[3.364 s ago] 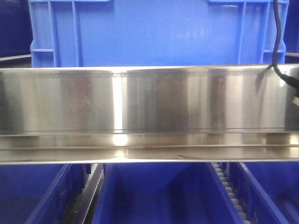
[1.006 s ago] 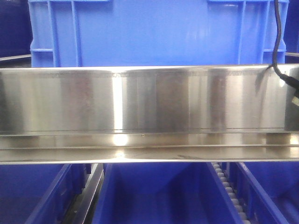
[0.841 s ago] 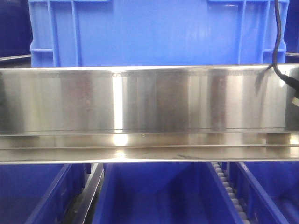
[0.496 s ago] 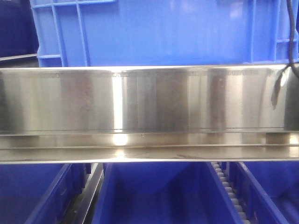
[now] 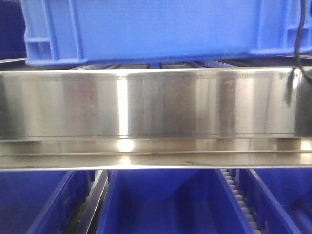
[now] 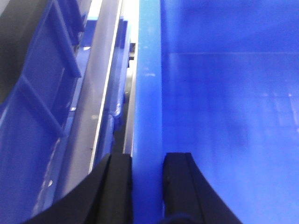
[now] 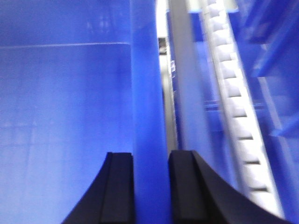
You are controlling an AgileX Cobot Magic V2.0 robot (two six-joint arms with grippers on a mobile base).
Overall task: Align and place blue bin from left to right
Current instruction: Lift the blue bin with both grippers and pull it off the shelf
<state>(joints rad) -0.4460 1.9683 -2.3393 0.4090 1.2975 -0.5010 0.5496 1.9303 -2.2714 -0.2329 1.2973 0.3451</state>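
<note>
the bin (image 5: 165, 29) hangs just above the steel rail (image 5: 156, 105). its base is apart from the rail's top edge and lower at the left of the front view. the left fingers (image 6: 117, 186) are clamped on the bin's left rim, one on each side of the wall. the right fingers (image 7: 119, 186) grip its right rim likewise. darker bins (image 5: 161, 204) sit below the rail.

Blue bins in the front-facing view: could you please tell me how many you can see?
5: the blue bin above the steel rail, three lower bins below it, left, centre, right, and a dark one behind at the upper left. More may be hidden.
</note>
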